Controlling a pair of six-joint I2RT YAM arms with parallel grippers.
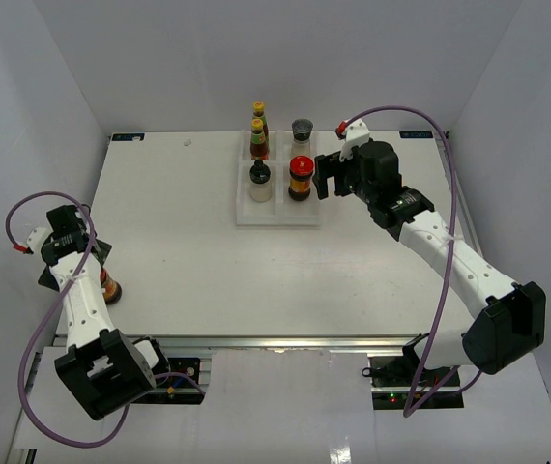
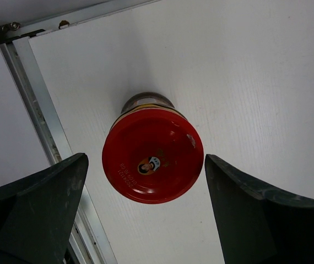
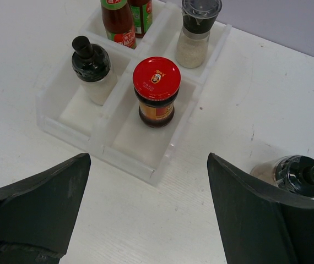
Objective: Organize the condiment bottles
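A white divided tray (image 1: 277, 215) at the back middle holds two red sauce bottles with yellow caps (image 1: 258, 130), a grey-lidded shaker (image 1: 302, 130), a black-capped shaker (image 1: 260, 179) and a red-lidded amber jar (image 1: 300, 177). My right gripper (image 1: 322, 177) hovers open just right of the tray, with nothing between its fingers (image 3: 147, 159). In the right wrist view another black-capped shaker (image 3: 294, 176) sits on the table right of the tray. My left gripper (image 2: 145, 165) stands open above a second red-lidded jar (image 2: 153, 155), which stands upright near the table's front left edge (image 1: 110, 286).
The tray's front right compartment (image 3: 137, 140) has bare floor in front of the jar. A metal rail (image 2: 41, 110) runs along the table edge close beside the left jar. White walls enclose the table on three sides.
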